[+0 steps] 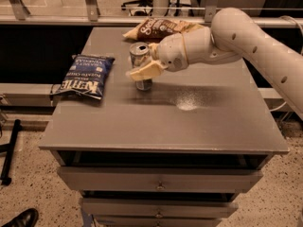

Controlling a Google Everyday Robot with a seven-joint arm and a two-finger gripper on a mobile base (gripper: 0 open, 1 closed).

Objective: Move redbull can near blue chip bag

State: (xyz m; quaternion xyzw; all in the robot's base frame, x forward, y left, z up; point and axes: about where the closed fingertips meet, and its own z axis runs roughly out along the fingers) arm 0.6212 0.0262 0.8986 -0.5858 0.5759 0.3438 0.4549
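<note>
Hand [143, 70] closed tight around redbull can [138, 55], held upright at mid-left of the surface [199, 126], just right of blue chip bag [84, 75], not touching it. Brown snack bag [158, 28] behind, at far edge.
</note>
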